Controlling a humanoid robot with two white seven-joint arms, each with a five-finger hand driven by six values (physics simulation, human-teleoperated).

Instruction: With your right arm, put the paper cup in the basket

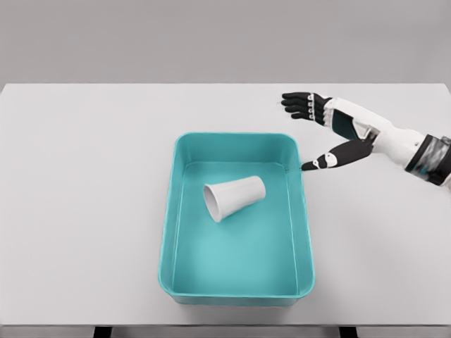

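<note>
A white paper cup [235, 197] lies on its side inside the teal basket [236, 296], with its mouth toward the lower left. The basket sits in the middle of the white table. My right hand [304, 134] hovers just off the basket's upper right corner, fingers spread and holding nothing. Its thumb tip reaches close to the basket's right rim. The cup lies apart from the hand. My left arm does not show.
The white table [84, 211] stretches wide on both sides of the basket, with its front edge near the picture's bottom. A grey wall stands behind the table's far edge.
</note>
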